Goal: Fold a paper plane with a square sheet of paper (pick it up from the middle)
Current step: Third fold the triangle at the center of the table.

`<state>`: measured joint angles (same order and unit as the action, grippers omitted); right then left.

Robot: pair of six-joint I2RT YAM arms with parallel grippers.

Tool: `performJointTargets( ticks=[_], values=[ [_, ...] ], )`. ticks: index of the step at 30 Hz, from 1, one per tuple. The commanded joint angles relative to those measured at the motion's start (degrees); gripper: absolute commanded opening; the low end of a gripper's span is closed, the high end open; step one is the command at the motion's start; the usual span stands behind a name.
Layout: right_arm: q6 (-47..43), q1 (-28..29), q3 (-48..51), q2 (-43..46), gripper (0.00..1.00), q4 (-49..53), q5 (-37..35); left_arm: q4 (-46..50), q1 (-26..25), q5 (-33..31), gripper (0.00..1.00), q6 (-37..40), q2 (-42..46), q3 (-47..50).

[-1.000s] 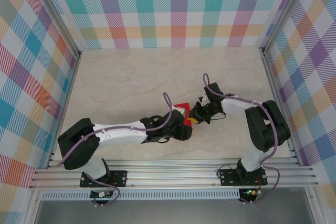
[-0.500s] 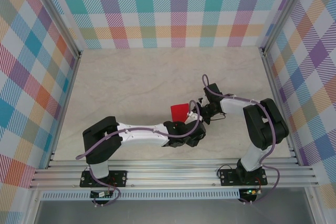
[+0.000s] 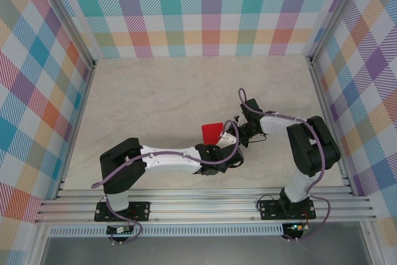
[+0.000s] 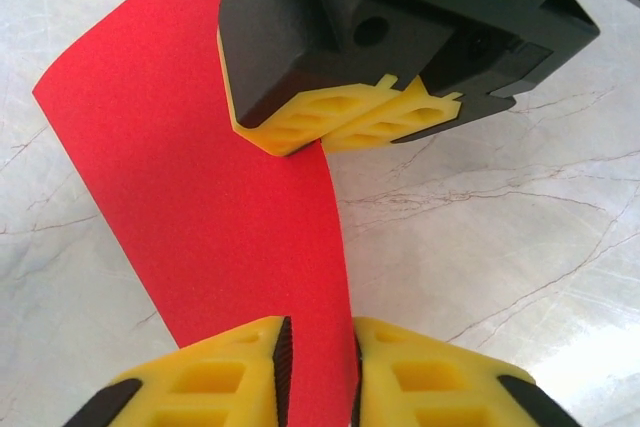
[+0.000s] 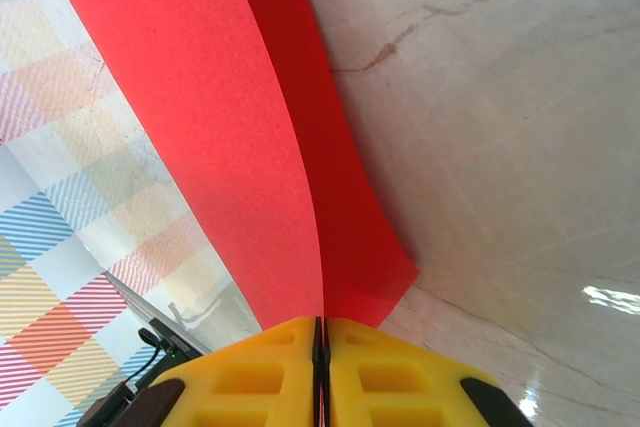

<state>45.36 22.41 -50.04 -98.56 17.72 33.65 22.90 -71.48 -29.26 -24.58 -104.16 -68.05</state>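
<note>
Pinching the red paper plane (image 4: 210, 247), only the right tool (image 5: 322, 362) grips it, the left tool is still closing.

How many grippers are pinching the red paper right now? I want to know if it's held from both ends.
1. The left gripper is still closing on the red paper at one edge; the right gripper, its fingers closed, clamps the other edge.

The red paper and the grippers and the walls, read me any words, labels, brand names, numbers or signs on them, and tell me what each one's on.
No readable text anywhere.
Red paper: plain, no print.
Left gripper and right gripper, only the right one pinching the paper: yellow fingers and black housings, unmarked.
Marble table and plaid walls: pattern only.
Small boards at the arm bases: too small to read.
</note>
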Motion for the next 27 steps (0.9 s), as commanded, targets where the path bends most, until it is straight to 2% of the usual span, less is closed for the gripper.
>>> performJointTargets(
  ticks=[1, 5, 8, 13, 18, 20, 25, 27],
  values=[
    [-1.7, -0.3, -1.5, -0.4, 0.11, 1.5, 0.1, 0.9, -0.6, -1.1, 0.17, 0.3, 1.1, -0.1],
    [-2.5, -0.4, -1.6, -0.3, 0.12, 2.2, 0.0, -0.1, -0.3, -0.3, 0.06, 0.7, 1.8, 0.7],
    [-3.5, -0.4, -2.1, 0.1, 0.16, 3.4, -0.4, -2.0, 0.7, 2.0, 0.01, 1.0, 2.9, 2.1],
    [-6.8, -0.4, -4.5, 2.3, 0.27, 9.1, -5.5, -6.0, 2.6, 8.2, 0.0, 1.6, 4.7, 5.0],
    [-8.7, -0.5, -7.5, 4.9, 0.34, 13.0, -11.1, -10.6, 4.6, 12.8, 0.0, 1.3, 6.4, 8.4],
    [-9.1, -0.5, -8.0, 5.1, 0.33, 12.5, -10.7, -11.6, 5.3, 14.4, 0.0, 1.3, 7.1, 9.3],
    [-10.4, -0.5, -9.9, 2.1, 0.19, 9.6, -3.8, -13.7, 7.0, 17.8, 0.0, 0.8, 8.7, 11.6],
    [-11.4, -0.1, -11.4, 0.0, 0.17, 9.7, -2.1, -14.3, 7.7, 18.6, 0.0, 0.7, 9.2, 12.1]
  ],
)
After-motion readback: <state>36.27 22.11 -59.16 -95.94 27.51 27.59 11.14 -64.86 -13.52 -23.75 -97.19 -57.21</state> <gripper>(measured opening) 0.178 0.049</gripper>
